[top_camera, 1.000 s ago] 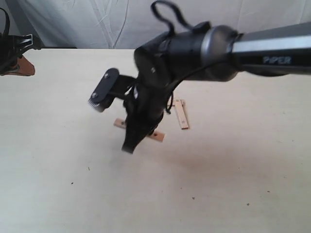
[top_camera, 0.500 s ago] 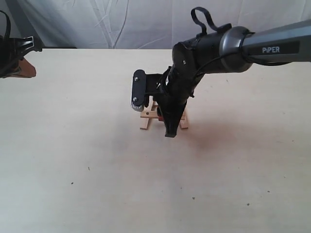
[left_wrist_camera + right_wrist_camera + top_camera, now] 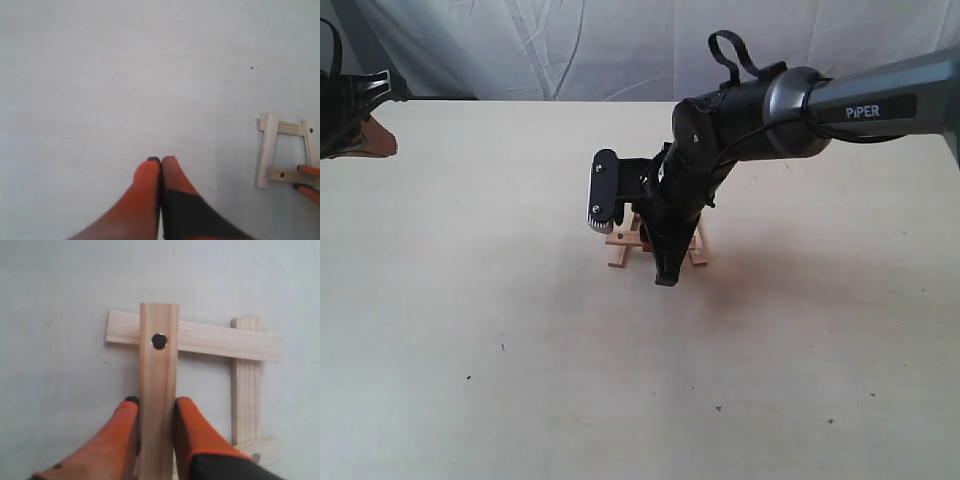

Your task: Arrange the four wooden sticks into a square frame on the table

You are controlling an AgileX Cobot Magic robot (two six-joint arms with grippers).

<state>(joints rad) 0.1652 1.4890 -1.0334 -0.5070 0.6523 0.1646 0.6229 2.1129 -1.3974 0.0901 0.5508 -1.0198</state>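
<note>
In the right wrist view my right gripper (image 3: 156,402) is shut on a wooden stick (image 3: 159,365) with a dark hole near its end. That stick lies across a second stick (image 3: 210,340). A third stick (image 3: 246,385) runs parallel to the held one, and the end of a fourth (image 3: 257,446) shows beside it. Together they form the small square frame (image 3: 617,250) under the right gripper (image 3: 645,240) at the table's (image 3: 520,380) middle. My left gripper (image 3: 160,161) is shut on nothing, hovering over bare table well aside from the frame (image 3: 267,150).
My left arm (image 3: 355,125) stays at the table's far left edge. The black right arm (image 3: 790,100) reaches in from the right and hides much of the frame. A wrinkled grey-white cloth (image 3: 570,45) hangs behind the table.
My right arm has swung right and back from the near side with the stick, bringing it onto the other sticks. In the last half second it only settled slightly. The left arm has not moved.
</note>
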